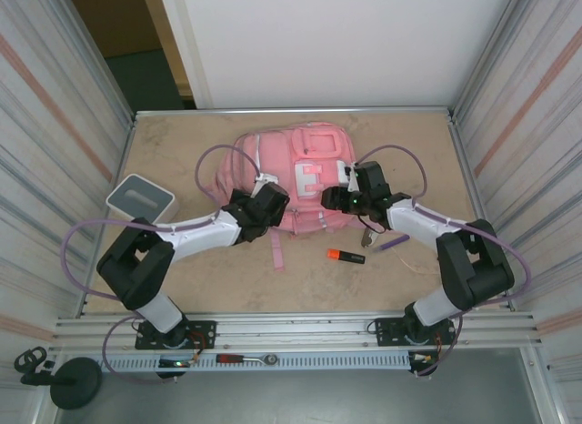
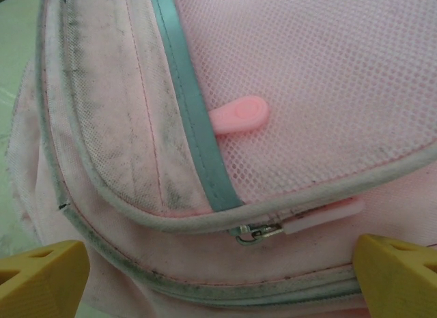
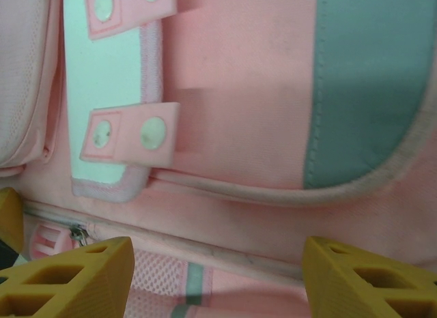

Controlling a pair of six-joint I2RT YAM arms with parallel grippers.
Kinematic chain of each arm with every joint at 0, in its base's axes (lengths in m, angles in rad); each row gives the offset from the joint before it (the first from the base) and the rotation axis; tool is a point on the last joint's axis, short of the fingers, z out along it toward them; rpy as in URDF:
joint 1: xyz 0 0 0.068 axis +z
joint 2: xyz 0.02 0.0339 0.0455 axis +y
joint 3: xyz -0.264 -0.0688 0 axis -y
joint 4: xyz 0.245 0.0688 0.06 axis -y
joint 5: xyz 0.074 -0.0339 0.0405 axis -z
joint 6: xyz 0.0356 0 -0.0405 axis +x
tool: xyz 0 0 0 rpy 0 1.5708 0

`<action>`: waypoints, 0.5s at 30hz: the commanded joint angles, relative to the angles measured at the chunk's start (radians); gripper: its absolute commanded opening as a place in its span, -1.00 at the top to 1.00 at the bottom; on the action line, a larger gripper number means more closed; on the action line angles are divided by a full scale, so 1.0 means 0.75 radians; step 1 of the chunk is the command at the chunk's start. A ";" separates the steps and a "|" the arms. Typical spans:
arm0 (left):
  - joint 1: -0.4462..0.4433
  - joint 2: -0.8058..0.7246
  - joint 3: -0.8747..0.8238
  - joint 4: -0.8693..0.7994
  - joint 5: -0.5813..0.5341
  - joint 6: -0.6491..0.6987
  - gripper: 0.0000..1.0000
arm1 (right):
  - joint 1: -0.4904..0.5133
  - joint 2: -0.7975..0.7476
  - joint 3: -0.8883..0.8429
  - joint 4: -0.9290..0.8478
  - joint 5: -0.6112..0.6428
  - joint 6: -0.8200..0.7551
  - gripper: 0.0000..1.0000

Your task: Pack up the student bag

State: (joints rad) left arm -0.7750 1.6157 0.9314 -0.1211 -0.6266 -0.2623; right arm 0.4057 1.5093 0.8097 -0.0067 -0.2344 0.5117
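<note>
Table (image 1: 182,151): sandy top, walled on three sides.

Bag (image 1: 305,142): pink, lies flat at the middle of the far half of the table, front face up, white patch (image 1: 312,178) showing. One strap trails toward the near edge.

Left gripper (image 1: 265,198): over the bag's near left corner. Left wrist view: fingers (image 2: 41,277) spread wide, nothing between them but bag fabric below. The piping looks grimy.

Right gripper (image 1: 350,192): over the bag's near right part. Right wrist view: fingers (image 3: 75,277) apart, nothing pinched, with the patch edge beyond them.

Grey box (image 1: 140,196): left of the bag, apart from it.

Orange marker (image 1: 346,256): just near of the bag.

Purple pen (image 1: 394,243): right of the marker.

Zip slider (image 2: 256,231): metal, with a pink pull, between the left fingers.
</note>
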 commanded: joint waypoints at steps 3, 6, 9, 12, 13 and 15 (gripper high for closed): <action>0.055 0.038 0.045 0.011 0.046 0.021 -0.97 | -0.016 -0.030 -0.027 0.020 -0.021 0.001 -0.29; 0.067 0.057 0.057 0.016 0.050 -0.002 -0.90 | -0.014 0.009 -0.018 0.025 -0.035 0.004 -0.29; 0.070 0.050 0.049 0.023 0.067 -0.032 -0.77 | -0.016 0.046 -0.018 0.029 -0.025 0.014 -0.29; 0.069 0.027 0.023 0.054 0.096 -0.065 -0.61 | -0.017 0.077 -0.029 0.043 0.006 0.043 -0.29; 0.070 0.019 0.007 0.074 0.102 -0.068 -0.51 | -0.017 0.086 -0.032 0.049 0.006 0.049 -0.29; 0.070 0.010 -0.012 0.098 0.103 -0.073 -0.35 | -0.017 0.105 -0.036 0.057 0.004 0.057 -0.29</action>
State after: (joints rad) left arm -0.7338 1.6444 0.9436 -0.0895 -0.5465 -0.2874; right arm 0.3985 1.5452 0.7982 0.0334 -0.2394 0.5236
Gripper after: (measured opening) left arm 0.699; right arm 0.644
